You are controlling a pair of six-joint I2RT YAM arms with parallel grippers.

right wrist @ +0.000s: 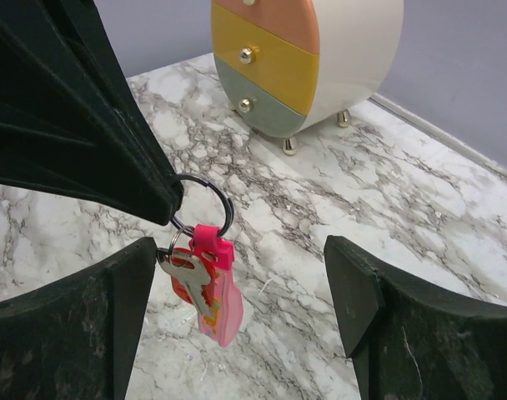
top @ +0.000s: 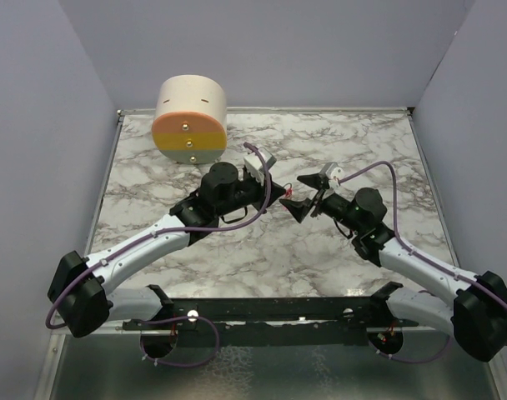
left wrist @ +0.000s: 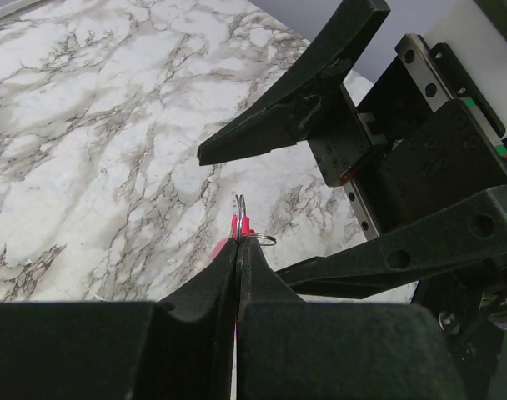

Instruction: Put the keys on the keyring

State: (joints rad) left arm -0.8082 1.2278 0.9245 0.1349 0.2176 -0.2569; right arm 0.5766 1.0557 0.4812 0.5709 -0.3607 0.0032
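Observation:
My left gripper (left wrist: 238,242) is shut on the keyring (right wrist: 224,208), a dark metal ring, and holds it above the table. A bright-pink strip (right wrist: 223,310) hangs down from the ring. The key (right wrist: 187,271), silver with a red piece behind it, hangs beside the strip on a small silver ring. My right gripper (right wrist: 243,254) is open, with the hanging bundle between its fingers. Its left finger (right wrist: 112,308) is right against the key. In the top view the left gripper (top: 278,195) and the right gripper (top: 300,193) meet tip to tip over the table's middle.
A round cream box (top: 190,118) with pink, yellow and green drawers stands at the back left; it also shows in the right wrist view (right wrist: 308,58). The marble tabletop (top: 362,142) is walled on three sides.

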